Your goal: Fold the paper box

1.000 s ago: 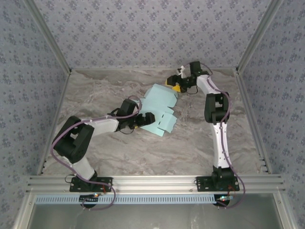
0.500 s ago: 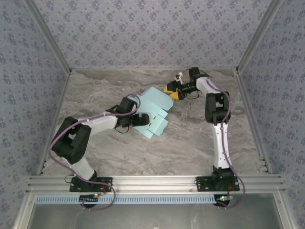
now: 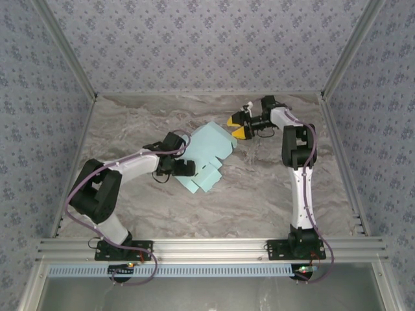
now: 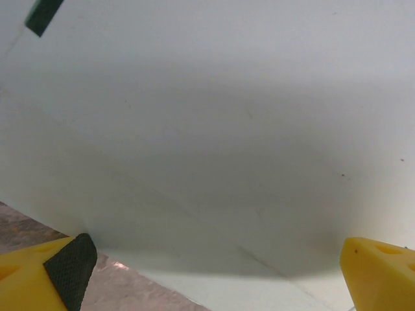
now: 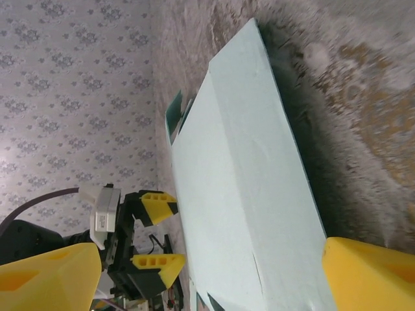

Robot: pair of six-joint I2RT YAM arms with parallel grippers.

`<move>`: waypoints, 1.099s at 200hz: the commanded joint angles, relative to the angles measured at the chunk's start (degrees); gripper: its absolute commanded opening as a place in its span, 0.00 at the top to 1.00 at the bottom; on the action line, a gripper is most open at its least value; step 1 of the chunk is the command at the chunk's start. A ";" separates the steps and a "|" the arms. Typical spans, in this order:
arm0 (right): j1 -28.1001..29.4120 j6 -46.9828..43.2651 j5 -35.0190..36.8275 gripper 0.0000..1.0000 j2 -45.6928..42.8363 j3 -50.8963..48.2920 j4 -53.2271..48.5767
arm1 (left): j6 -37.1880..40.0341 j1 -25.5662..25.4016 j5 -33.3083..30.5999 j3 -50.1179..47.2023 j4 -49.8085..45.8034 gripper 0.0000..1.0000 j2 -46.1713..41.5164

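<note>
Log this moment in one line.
pale aqua card paper box: flaps open | left gripper: open, at its edge | right gripper: open, opposite

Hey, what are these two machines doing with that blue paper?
Two robot arms are folding a pale blue paper box, which is a flat card cut-out with flaps on the marbled table. The left claw is at its near-left edge and the right claw at its far-right corner. Both claws are open, so neither grips it. The card is mostly unfolded, and one side looks lifted.

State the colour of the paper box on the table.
The paper box is pale aqua-blue, seen best in the top external view.
</note>
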 commanded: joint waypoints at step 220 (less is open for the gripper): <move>8.58 5.36 20.53 0.13 -0.76 3.88 -13.15 | 0.22 4.02 -6.08 0.04 -3.83 0.00 4.36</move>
